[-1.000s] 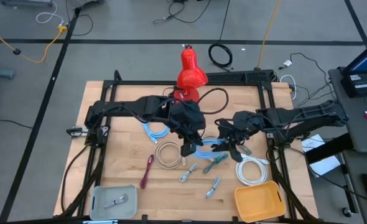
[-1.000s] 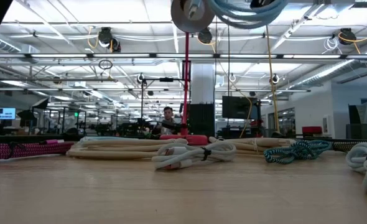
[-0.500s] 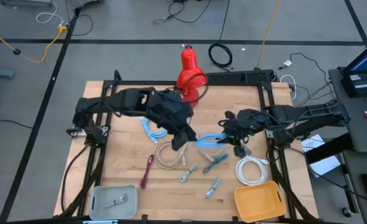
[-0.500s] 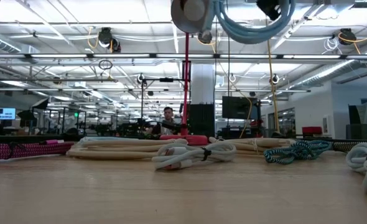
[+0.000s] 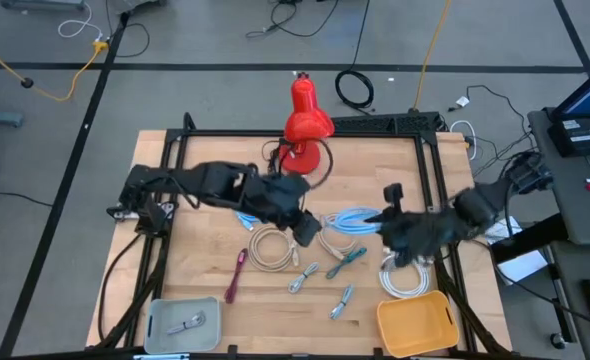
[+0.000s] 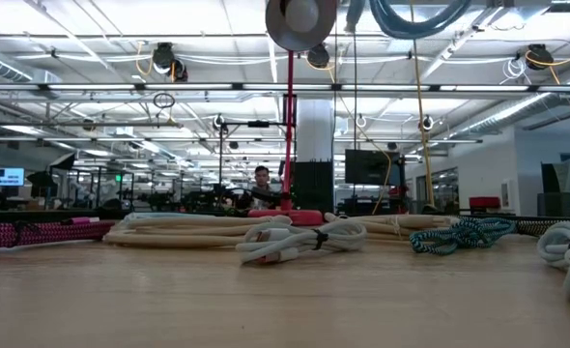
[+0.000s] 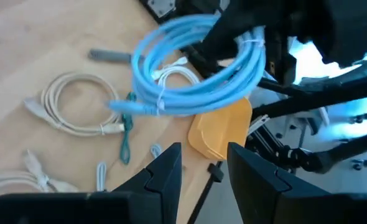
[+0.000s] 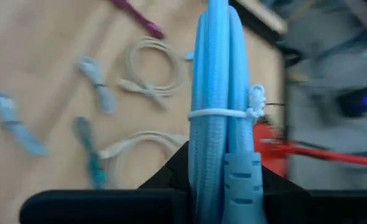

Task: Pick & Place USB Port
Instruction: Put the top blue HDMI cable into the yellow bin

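Note:
A light-blue coiled cable (image 5: pixel 350 220), bound with a white tie, hangs above the middle of the table. It shows at the top of the low view as the blue coil (image 6: pixel 411 14). My right gripper (image 5: pixel 383 222) is shut on the coil's right end. My left gripper (image 5: pixel 305 230) stands open just left of the coil. In its wrist view nothing lies between the left gripper's fingers (image 7: pixel 202 162), and the coil (image 7: pixel 196 68) is farther off. My right gripper (image 8: pixel 224 168) pinches the coil's bundled strands (image 8: pixel 221 134) between its two fingers, just below the white tie and beside a blue plug (image 8: pixel 242 171). It comes from the table's right side, slanting down. The coil is lifted clear of the table and sticks out toward the left arm.
On the table lie a cream coil (image 5: pixel 272 247), a white coil (image 5: pixel 405 275), a pink cable (image 5: pixel 235 275), a teal cable (image 5: pixel 347 260), another blue cable (image 5: pixel 247 212) and small grey cables (image 5: pixel 303 278). Near edge: grey tray (image 5: pixel 165 312), yellow bin (image 5: pixel 415 322). A red lamp (image 5: pixel 305 115) stands at the far edge.
Both grippers were on the blue coil a second ago. My left gripper has let go of it and risen a little. My right gripper has rolled and carried the coil up and toward the right edge.

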`<control>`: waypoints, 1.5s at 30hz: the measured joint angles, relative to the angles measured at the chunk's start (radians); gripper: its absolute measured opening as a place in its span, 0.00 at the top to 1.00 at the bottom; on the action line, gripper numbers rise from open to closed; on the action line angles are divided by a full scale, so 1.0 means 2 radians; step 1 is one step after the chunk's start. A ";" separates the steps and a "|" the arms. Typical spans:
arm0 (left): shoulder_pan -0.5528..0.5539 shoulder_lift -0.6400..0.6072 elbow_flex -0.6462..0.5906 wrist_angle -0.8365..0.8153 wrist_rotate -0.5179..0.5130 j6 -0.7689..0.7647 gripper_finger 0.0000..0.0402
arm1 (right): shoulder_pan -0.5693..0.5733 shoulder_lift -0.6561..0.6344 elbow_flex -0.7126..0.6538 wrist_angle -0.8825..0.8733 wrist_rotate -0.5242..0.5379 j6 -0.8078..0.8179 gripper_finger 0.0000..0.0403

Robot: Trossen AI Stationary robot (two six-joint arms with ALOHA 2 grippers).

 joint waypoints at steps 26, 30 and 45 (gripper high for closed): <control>-0.188 0.004 -0.105 0.068 -0.224 -0.190 0.67 | 0.269 0.180 0.140 -0.215 -0.072 0.487 0.90; -0.196 0.003 -0.105 0.070 -0.259 -0.204 0.67 | 0.314 0.184 0.140 -0.217 -0.157 0.544 0.90; -0.216 0.003 -0.105 0.128 -0.343 -0.233 0.67 | 0.401 0.261 0.095 -0.194 -0.147 0.611 0.90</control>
